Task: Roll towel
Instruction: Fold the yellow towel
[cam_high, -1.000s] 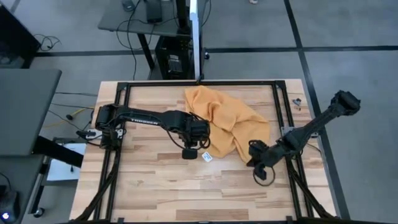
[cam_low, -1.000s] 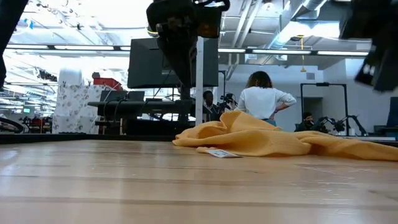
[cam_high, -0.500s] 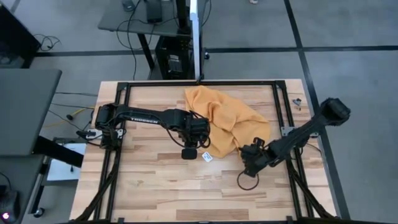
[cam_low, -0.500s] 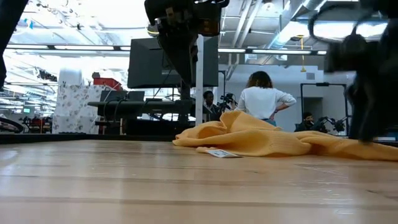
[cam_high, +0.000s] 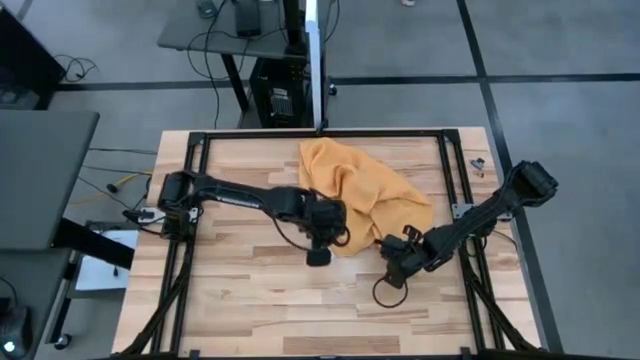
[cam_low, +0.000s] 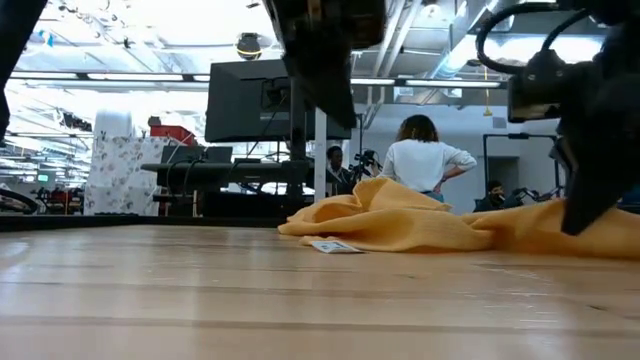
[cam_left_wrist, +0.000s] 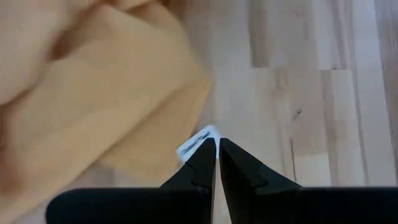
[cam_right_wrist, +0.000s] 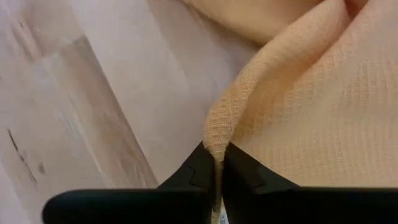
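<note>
The towel (cam_high: 365, 195) is lying crumpled on the wooden surface (cam_high: 250, 290), bunched up toward the far middle, with folds all over and nothing rolled yet. Its white tag (cam_low: 333, 246) sticks out flat on the wood at the near edge.

The right hand (cam_right_wrist: 217, 163) is down at the towel's near right edge and clenched on a fold of the cloth; in its wrist view you can see the fabric pinched right between the fingertips and pulled up into a little ridge. The left hand (cam_left_wrist: 217, 149) is at the near left edge, hovering well above the tag with its fingers pressed together, holding nothing as far as I can tell.

A person (cam_low: 427, 160) is standing in the room behind.
</note>
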